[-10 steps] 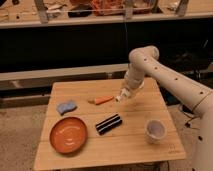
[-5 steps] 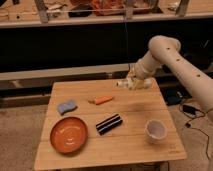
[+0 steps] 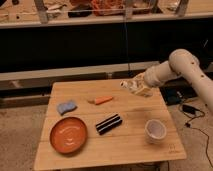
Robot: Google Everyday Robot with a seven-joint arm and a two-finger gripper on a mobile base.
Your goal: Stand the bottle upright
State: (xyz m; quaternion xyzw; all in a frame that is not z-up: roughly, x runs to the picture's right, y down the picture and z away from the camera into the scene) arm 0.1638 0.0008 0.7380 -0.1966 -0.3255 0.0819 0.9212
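Observation:
My gripper (image 3: 134,87) hovers above the back right part of the wooden table (image 3: 130,150), at the end of the white arm (image 3: 175,67) that reaches in from the right. It is shut on the small clear bottle (image 3: 129,85), which lies roughly sideways in the grip with its pale end to the left, lifted off the tabletop. The bottle's shadow falls on the wood just below.
On the table lie an orange carrot (image 3: 102,100), a blue sponge (image 3: 66,106), an orange plate (image 3: 68,134), a black striped packet (image 3: 108,123) and a white cup (image 3: 155,130). Cables and a box (image 3: 190,107) lie on the floor to the right.
The gripper has lifted away from the carrot area and moved right and slightly up with the bottle in it. The arm has swung to the right.

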